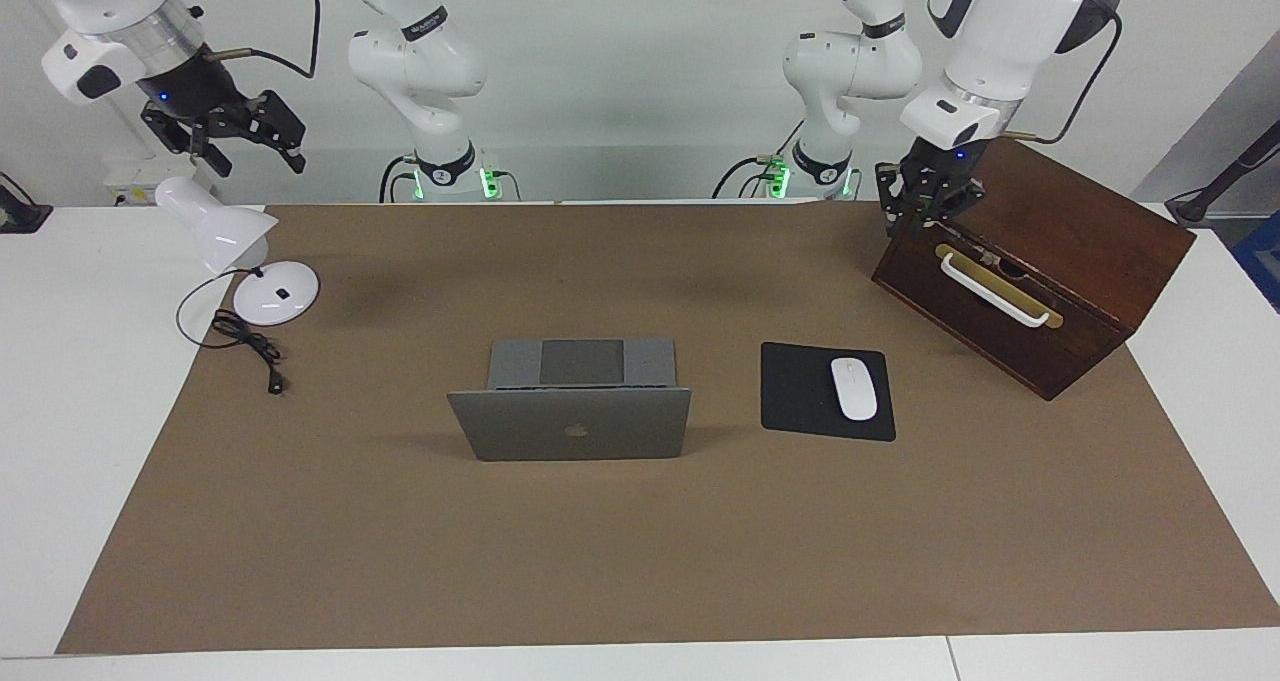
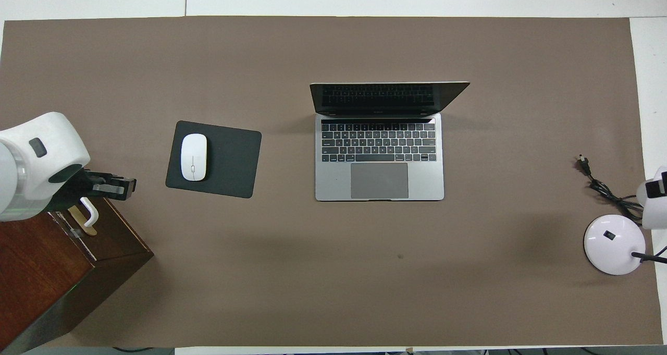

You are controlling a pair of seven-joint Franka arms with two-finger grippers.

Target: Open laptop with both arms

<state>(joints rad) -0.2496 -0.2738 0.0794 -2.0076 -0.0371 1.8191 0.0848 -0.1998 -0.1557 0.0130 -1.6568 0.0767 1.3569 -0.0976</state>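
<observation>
The silver-grey laptop [image 1: 570,426] stands open in the middle of the brown mat. Its lid is raised with the apple logo facing away from the robots, and the keyboard deck and trackpad show in the overhead view [image 2: 379,162]. My left gripper [image 1: 925,211] hangs open and empty over the wooden box's corner, close to its white handle; it also shows in the overhead view [image 2: 117,184]. My right gripper [image 1: 240,136] is open and empty, raised above the desk lamp. Both are well away from the laptop.
A black mouse pad [image 1: 800,391] with a white mouse [image 1: 855,388] lies beside the laptop toward the left arm's end. A dark wooden box [image 1: 1060,261] with a white handle stands nearer the robots there. A white desk lamp [image 1: 275,291] and its cable are at the right arm's end.
</observation>
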